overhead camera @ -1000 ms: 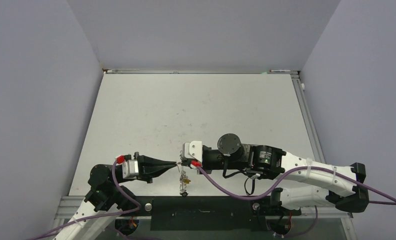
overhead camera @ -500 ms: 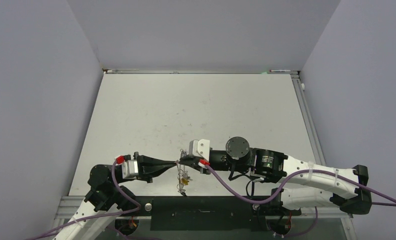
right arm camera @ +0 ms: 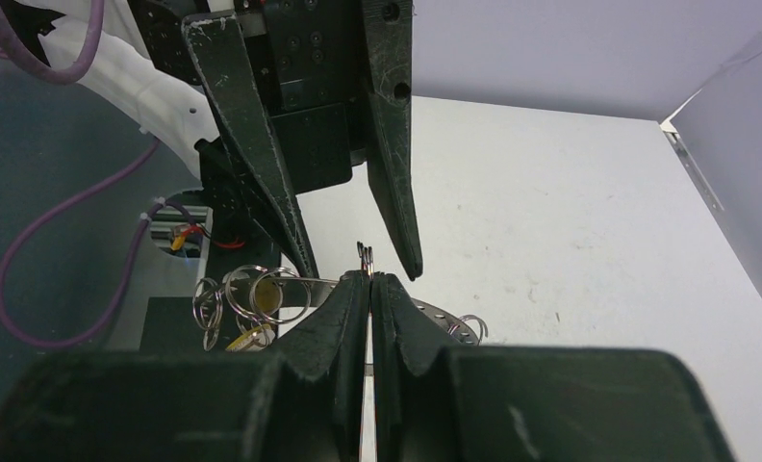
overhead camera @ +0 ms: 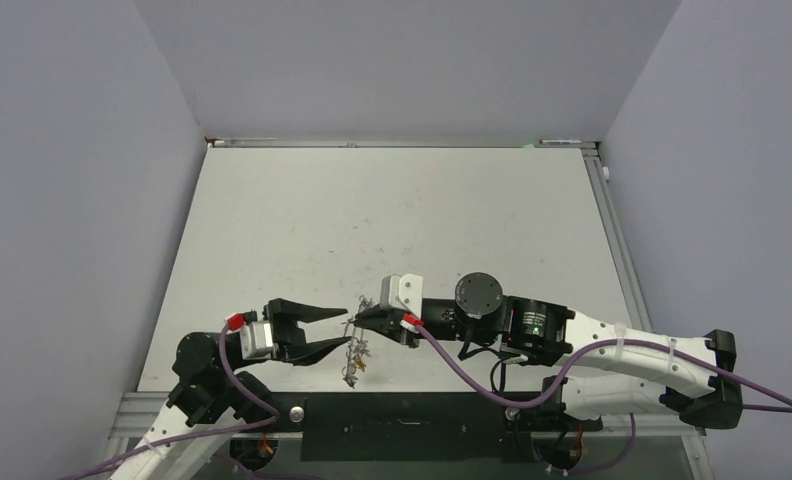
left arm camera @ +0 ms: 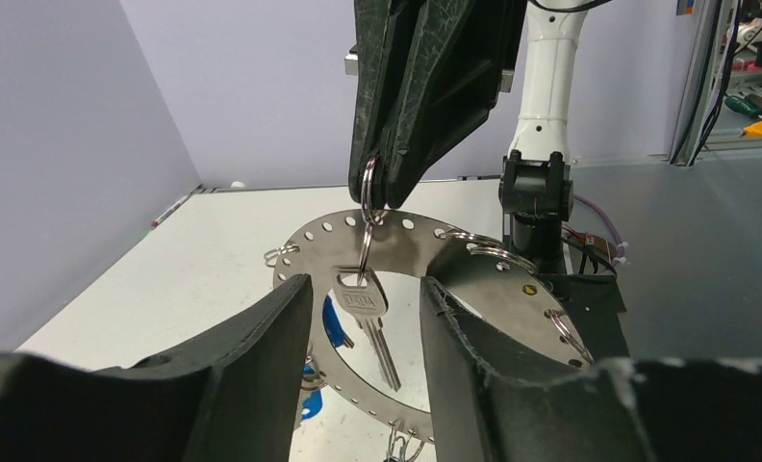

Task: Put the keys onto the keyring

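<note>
My right jaws are pinching the keyring (left arm camera: 473, 262) by a small rim loop (left arm camera: 368, 192), above the desk's (overhead camera: 372, 220) near edge. The silver key (left arm camera: 366, 313) is hanging blade-down just ahead of my left jaws, which are standing apart.

The keyring (left arm camera: 473, 274) is a flat silvery ring with a perforated rim carrying small wire loops. A plain silver key (left arm camera: 362, 296) hangs blade-down from one loop (left arm camera: 368, 197); a blue-headed key (left arm camera: 333, 327) shows just beside it.
</note>
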`<move>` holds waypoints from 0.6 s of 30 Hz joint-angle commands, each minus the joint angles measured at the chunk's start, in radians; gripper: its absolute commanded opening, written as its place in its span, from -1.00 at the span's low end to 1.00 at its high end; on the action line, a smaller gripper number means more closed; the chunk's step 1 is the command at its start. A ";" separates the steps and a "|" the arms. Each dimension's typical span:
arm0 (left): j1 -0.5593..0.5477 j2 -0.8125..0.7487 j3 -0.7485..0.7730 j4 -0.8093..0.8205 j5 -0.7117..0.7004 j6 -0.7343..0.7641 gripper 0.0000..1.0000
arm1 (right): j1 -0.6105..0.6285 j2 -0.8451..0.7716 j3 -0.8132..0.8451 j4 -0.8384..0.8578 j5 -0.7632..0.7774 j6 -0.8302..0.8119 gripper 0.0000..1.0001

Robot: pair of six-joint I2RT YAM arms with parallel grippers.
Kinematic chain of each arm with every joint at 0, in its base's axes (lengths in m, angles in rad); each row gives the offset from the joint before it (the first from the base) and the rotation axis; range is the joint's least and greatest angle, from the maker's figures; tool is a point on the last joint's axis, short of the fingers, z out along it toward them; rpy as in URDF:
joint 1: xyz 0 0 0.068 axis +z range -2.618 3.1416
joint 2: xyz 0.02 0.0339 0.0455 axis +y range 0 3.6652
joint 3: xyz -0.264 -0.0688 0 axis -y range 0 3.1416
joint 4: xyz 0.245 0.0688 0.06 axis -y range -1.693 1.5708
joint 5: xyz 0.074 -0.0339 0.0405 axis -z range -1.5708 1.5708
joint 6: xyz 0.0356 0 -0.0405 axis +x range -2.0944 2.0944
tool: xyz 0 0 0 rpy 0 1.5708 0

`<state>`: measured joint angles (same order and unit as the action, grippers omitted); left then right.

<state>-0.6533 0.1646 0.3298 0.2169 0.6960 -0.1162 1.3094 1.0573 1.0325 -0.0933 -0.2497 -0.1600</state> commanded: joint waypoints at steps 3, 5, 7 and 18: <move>0.001 -0.031 0.018 -0.002 -0.039 0.020 -0.09 | -0.004 -0.016 -0.019 0.125 -0.029 0.029 -0.90; 0.003 -0.037 0.018 0.000 -0.041 0.020 -0.04 | -0.005 -0.019 -0.033 0.135 -0.030 0.030 -0.90; 0.004 -0.042 0.018 0.005 -0.038 0.017 0.01 | -0.004 -0.024 -0.052 0.154 -0.029 0.031 -0.90; 0.007 -0.042 0.028 0.029 -0.001 -0.004 -0.04 | -0.001 -0.060 -0.160 0.317 -0.023 0.054 -0.90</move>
<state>-0.6521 0.1272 0.3298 0.2138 0.6781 -0.1055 1.3094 1.0515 0.8734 0.0471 -0.2562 -0.1276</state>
